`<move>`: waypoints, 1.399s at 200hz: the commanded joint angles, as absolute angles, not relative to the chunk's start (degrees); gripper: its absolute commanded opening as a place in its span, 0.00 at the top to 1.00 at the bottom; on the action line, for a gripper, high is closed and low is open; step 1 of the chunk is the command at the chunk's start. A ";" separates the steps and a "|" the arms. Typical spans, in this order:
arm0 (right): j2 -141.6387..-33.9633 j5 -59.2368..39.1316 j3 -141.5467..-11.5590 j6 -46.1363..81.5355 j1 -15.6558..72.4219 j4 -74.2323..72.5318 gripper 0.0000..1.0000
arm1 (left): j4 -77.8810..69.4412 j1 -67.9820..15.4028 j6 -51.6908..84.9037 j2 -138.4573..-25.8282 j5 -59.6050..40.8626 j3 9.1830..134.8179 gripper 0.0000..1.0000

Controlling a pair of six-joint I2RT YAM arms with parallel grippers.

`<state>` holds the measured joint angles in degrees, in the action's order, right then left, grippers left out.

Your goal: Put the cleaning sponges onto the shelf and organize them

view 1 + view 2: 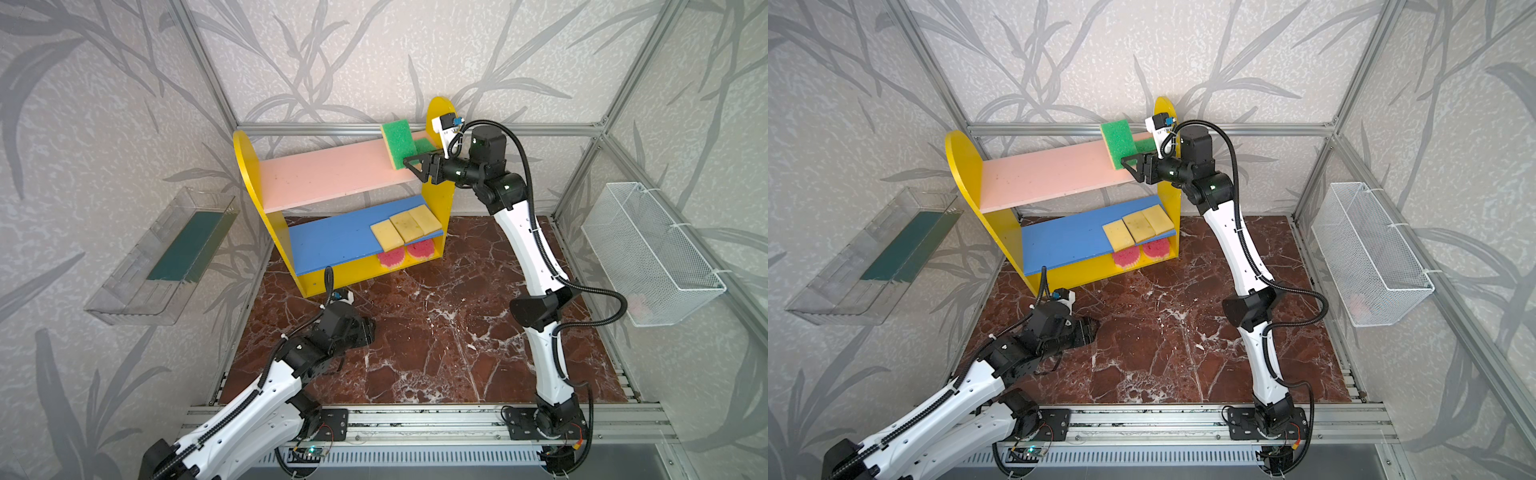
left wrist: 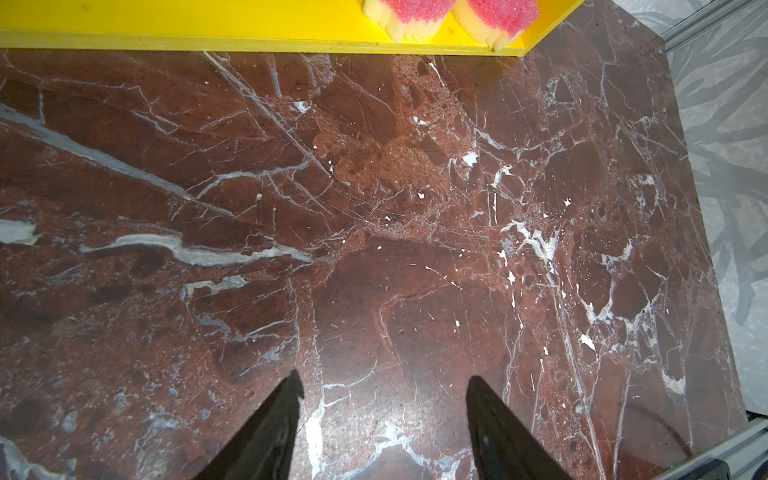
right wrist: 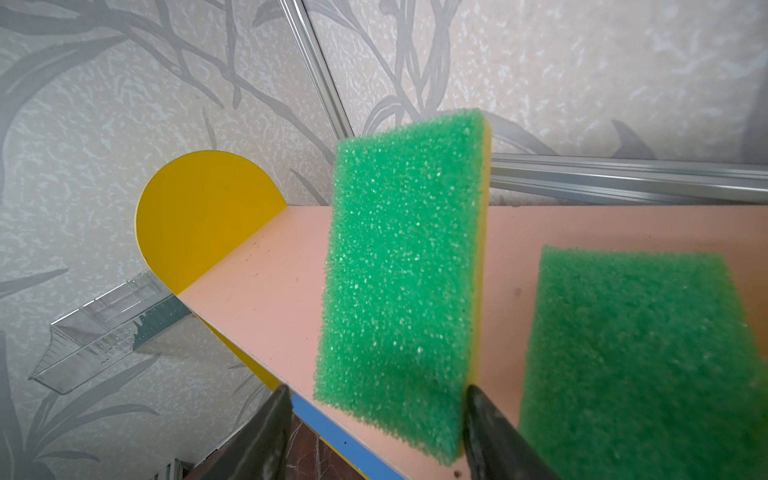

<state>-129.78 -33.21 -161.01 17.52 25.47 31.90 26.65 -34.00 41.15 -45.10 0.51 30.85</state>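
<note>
The shelf stands at the back of the marble tabletop, with most sponges already stowed: three pale yellow sponges in a row at the right end of the blue middle board, two round pink sponges beneath them on the yellow base. On the pink top board, one green-faced sponge lies flat at the right end. A second green-faced sponge stands on edge just beside it, tilted, at the board's front edge.

Risk: the upright sponge rests on a narrow edge close to the front lip. If the arm pulls away and a finger drags the foam, it is likely to topple forward off the board, or fall against its neighbour and leave the row untidy.

The right gripper sits at that sponge's lower corner. Its fingers are parted, one on each side; the far finger looks to be touching the yellow side, the other stands clear. No firm grip is evident.

The left gripper hangs over bare marble, fingers apart, holding nothing.
</note>
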 commanded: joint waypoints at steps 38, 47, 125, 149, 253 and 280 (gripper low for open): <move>-128.81 -34.69 -162.54 15.60 25.95 32.60 0.35 | 27.07 -33.67 41.39 -45.05 1.23 30.76 0.34; -128.71 -32.97 -162.60 13.07 26.88 34.70 0.35 | 27.00 -33.66 41.40 -45.24 1.16 30.78 0.35; -128.67 -19.14 -159.96 -0.98 34.06 42.90 0.33 | 27.16 -33.66 41.57 -45.35 0.61 31.90 0.34; -128.74 -16.48 -159.96 -1.31 34.33 42.67 0.30 | 27.72 -33.71 41.57 -45.04 0.77 32.30 0.34; -127.97 -16.81 -160.22 0.51 34.27 38.07 0.14 | 28.64 -33.63 40.08 -45.85 1.76 37.08 0.34; -127.82 -19.04 -160.15 -0.27 34.34 37.93 0.04 | 28.65 -33.66 40.21 -45.87 1.76 37.00 0.34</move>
